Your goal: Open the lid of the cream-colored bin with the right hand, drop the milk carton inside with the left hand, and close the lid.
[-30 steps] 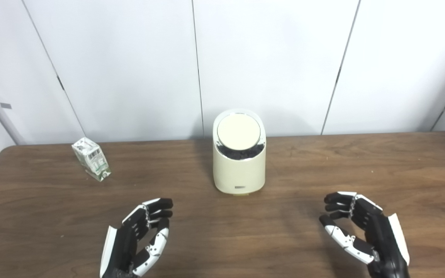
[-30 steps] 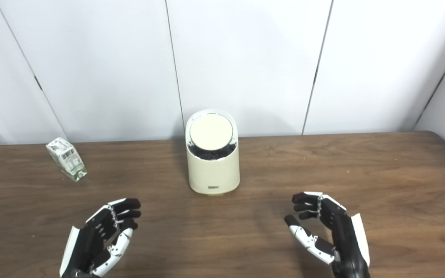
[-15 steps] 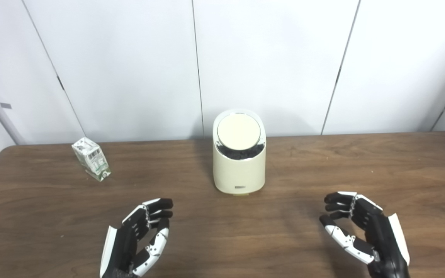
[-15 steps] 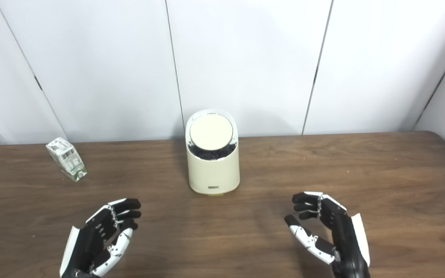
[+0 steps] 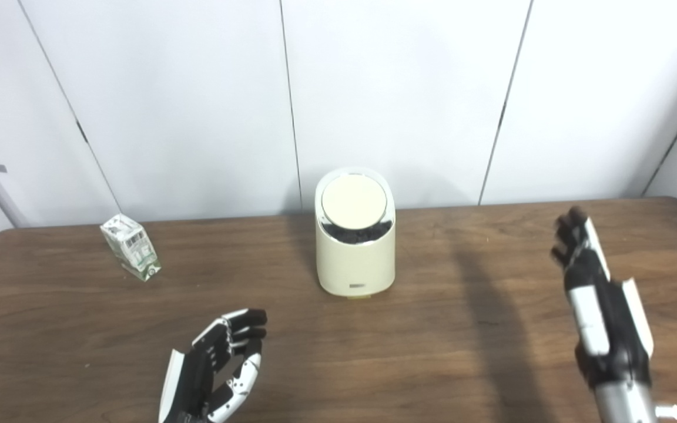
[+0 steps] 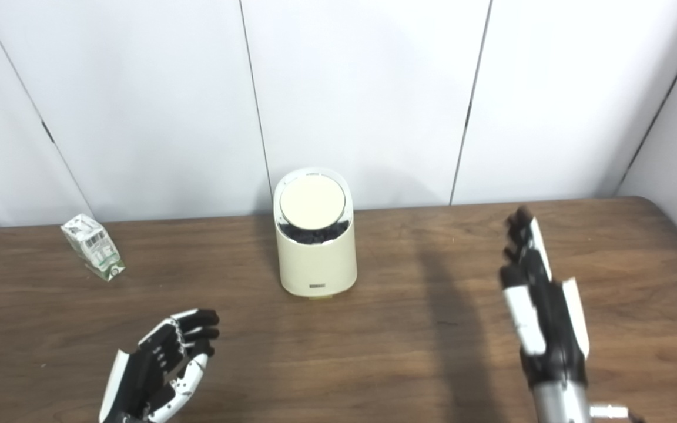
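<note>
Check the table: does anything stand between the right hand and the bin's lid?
Nothing visible does. Only bare table lies between the raised right hand and the bin, whose lid is shut.

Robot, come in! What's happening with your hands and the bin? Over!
Both hands empty: left hand low, right hand raised. Cream-colored bin lid shut. Small milk carton untouched. Nothing blocking.
</note>
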Available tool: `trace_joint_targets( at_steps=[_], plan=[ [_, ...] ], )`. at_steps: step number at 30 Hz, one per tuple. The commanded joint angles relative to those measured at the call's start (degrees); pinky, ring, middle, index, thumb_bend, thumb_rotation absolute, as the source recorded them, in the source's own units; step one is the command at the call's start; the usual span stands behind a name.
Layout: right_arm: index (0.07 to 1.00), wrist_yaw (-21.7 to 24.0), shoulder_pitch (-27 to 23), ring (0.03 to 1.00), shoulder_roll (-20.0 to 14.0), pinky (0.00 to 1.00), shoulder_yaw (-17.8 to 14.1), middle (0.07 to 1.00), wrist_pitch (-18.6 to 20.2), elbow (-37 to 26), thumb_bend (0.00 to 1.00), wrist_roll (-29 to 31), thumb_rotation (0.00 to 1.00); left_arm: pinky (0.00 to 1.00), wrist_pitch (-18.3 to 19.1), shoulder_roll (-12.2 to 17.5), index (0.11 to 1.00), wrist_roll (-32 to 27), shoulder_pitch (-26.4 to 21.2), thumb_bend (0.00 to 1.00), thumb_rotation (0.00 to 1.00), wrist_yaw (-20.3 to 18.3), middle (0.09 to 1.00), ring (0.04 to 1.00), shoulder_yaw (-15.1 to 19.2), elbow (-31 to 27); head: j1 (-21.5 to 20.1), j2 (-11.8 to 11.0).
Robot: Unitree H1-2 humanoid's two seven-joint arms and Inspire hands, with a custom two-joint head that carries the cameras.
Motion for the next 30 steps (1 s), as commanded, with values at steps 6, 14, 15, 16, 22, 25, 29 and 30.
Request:
trace_joint_targets(
  at_steps=[6, 14, 15, 16, 22, 25, 29, 30],
  plan=[
    [0.998, 1.33, -16.78, 0.992, -4.06, 0.97, 4.62, 0.991, 5.28, 3.17, 0.72, -9.65, 1.0, 0.6, -4.32, 0.5, 0.715, 1.09, -1.59, 0.18, 0.16, 0.74, 0.723, 0.69, -0.49, 0.88, 0.11, -1.0],
    [1.0, 6.48, -29.37, 0.99, -6.31, 0.89, 13.28, 1.0, 12.6, 10.94, 0.82, -19.83, 0.83, 0.61, -4.71, -0.29, 0.72, 0.79, -1.9, 0.18, 0.13, 1.23, 0.73, 0.701, -1.16, 2.24, 0.27, -1.69],
    [1.0, 6.56, -30.16, 0.995, -6.11, 0.9, 14.03, 1.0, 12.91, 12.29, 0.84, -20.59, 0.81, 0.61, -4.81, -0.33, 0.721, 0.88, -1.91, 0.18, 0.12, 1.32, 0.731, 0.701, -1.21, 2.35, 0.27, -1.69],
    [0.999, 6.58, -30.6, 0.99, -6.03, 0.89, 14.48, 1.0, 13.07, 13.12, 0.86, -21.1, 0.78, 0.61, -4.89, -0.38, 0.722, 1.0, -1.92, 0.18, 0.12, 1.41, 0.731, 0.702, -1.28, 2.44, 0.17, -1.67],
    [0.997, 5.75, -33.33, 0.967, -6.21, 0.86, 17.93, 1.0, 12.38, 19.39, 0.84, -26.3, 0.74, 0.62, -4.32, -1.01, 0.723, 1.4, -1.7, 0.18, 0.11, 1.86, 0.728, 0.703, -1.7, 2.21, 0.11, -1.79],
    [1.0, 4.98, -34.7, 0.991, -5.79, 0.9, 18.72, 1.0, 10.76, 23.13, 0.83, -27.06, 0.73, 0.62, -4.2, -1.14, 0.726, 1.86, -1.45, 0.18, 0.11, 2.06, 0.73, 0.704, -2.23, 1.9, 0.55, -1.75],
    [1.0, 4.09, -36.48, 1.0, -5.06, 0.9, 19.82, 1.0, 10.78, 27.43, 0.82, -28.81, 0.72, 0.63, -4.06, -1.55, 0.727, 1.78, -1.07, 0.19, 0.15, 2.27, 0.734, 0.709, -2.77, 1.41, 0.81, -1.51],
    [0.998, 3.67, -36.78, 1.0, -4.86, 0.91, 20.01, 1.0, 10.63, 28.61, 0.82, -29.11, 0.71, 0.63, -4.24, -1.63, 0.727, 1.88, -1.05, 0.19, 0.15, 2.4, 0.734, 0.708, -2.84, 1.44, 0.84, -1.49]
  ],
)
